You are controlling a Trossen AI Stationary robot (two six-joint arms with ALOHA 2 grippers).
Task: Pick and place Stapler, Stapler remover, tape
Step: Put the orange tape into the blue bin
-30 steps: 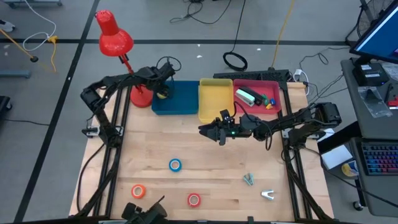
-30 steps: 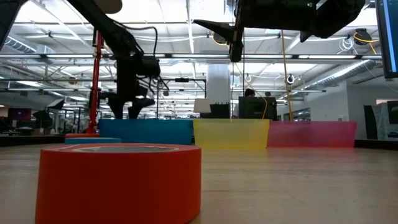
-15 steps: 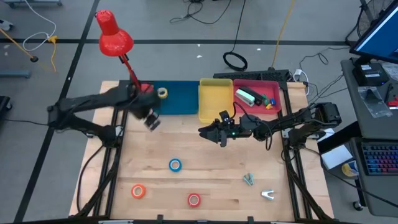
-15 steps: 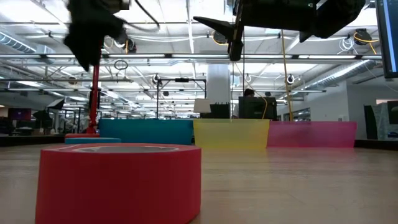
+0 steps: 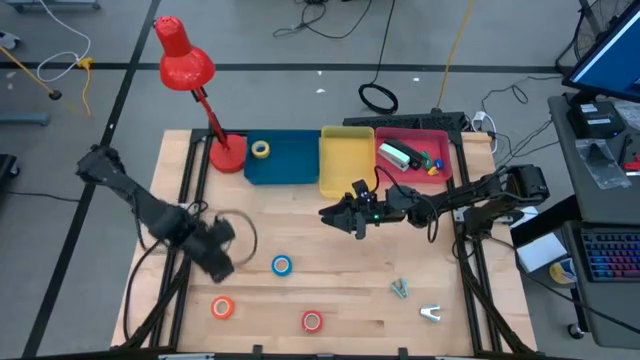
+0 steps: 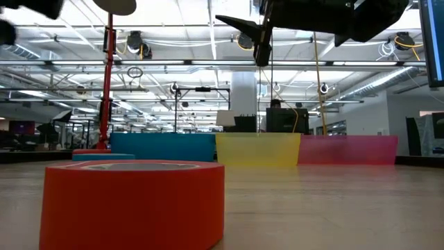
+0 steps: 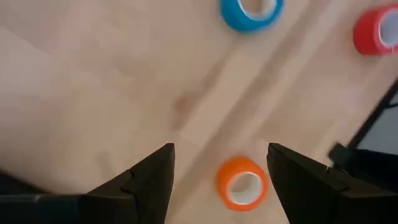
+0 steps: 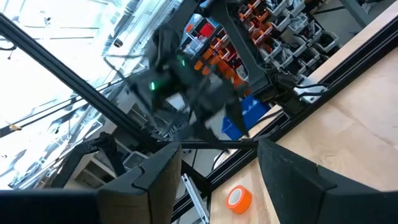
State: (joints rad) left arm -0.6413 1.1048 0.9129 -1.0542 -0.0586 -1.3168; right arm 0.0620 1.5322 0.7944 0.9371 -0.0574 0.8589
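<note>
I judge I am at the step of fetching the next tape roll. On the bench (image 5: 330, 265), the blue tray (image 5: 292, 160) already has the yellow tape roll (image 5: 260, 150) inside. My left end effector (image 7: 219, 180) hangs over the bench's near left part, fingers apart and empty. The orange tape roll (image 7: 242, 183) lies just below it, between the fingers; blue tape roll (image 5: 281, 265) and red tape roll (image 5: 312, 321) are near. Next I must descend and close around orange. The right end effector (image 5: 352, 219) waits open, empty, by the yellow tray (image 5: 346, 160).
</note>
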